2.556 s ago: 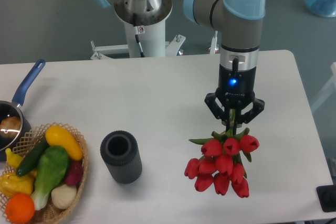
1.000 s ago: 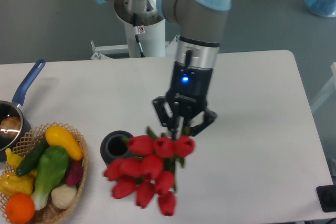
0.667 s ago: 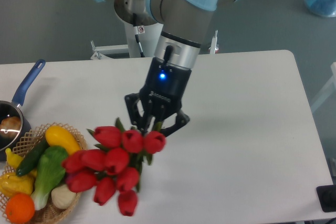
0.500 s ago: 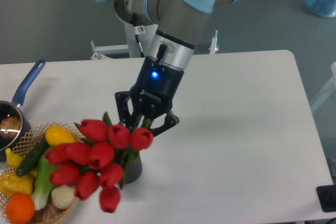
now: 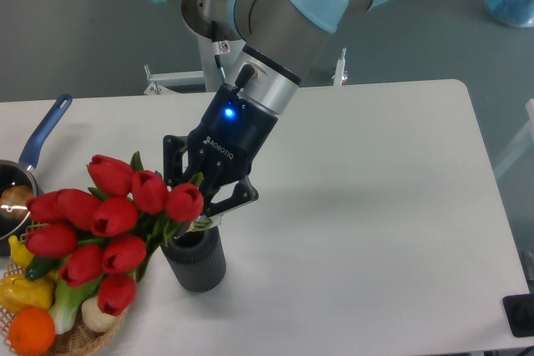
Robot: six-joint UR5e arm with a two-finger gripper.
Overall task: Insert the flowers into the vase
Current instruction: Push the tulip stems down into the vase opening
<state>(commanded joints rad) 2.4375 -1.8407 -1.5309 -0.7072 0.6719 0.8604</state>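
The flowers (image 5: 104,223), a bunch of red tulips with green leaves, hang tilted to the left, their heads over the basket. My gripper (image 5: 203,198) is shut on their stems, tilted, just above the vase's mouth. The vase (image 5: 195,263), a dark ribbed cylinder, stands upright on the white table (image 5: 375,231) below the gripper. Its mouth is partly hidden by the leaves and the fingers. I cannot tell whether the stem ends are inside the mouth.
A wicker basket (image 5: 52,335) with vegetables and an orange sits at the front left, partly under the tulips. A blue-handled saucepan (image 5: 33,152) is at the left edge. The robot's base (image 5: 225,47) stands behind the table.
The gripper carried the flowers from the right side of the table leftward to the vase. The bunch has swung further left and tilted up over the basket.
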